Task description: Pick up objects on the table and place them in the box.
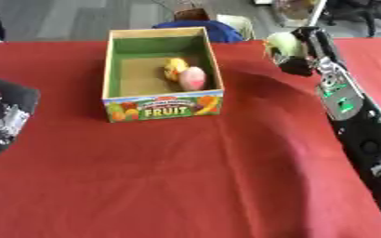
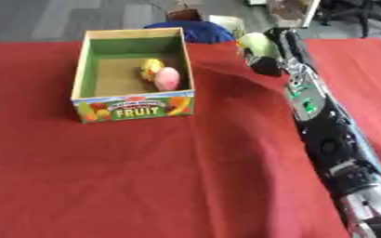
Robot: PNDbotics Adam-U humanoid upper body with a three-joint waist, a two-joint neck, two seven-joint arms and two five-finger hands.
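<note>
**Pale green fruit in my right hand, beside the box**

The table [image 1: 186, 186] was covered in a smooth red cloth with a soft fold running down its right half. On it stood the box [image 1: 111, 69], a rectangular cardboard tray with pale edges, green inner walls, a tan floor and a front panel printed with "FRUIT". Inside, toward the right wall, lay two rounded pieces touching each other: a yellow fruit [image 1: 174, 68] and, just in front of it, a pink fruit [image 1: 193, 78].

My right hand [image 1: 295, 62], black and hard-shelled, was at the far right of the table with its fingers curled round a pale green fruit [image 1: 281, 42], smooth and rounded, to the right of the box and outside it. My left hand [image 1: 3, 116] showed at the left edge; I could not tell how its fingers stood.
</note>
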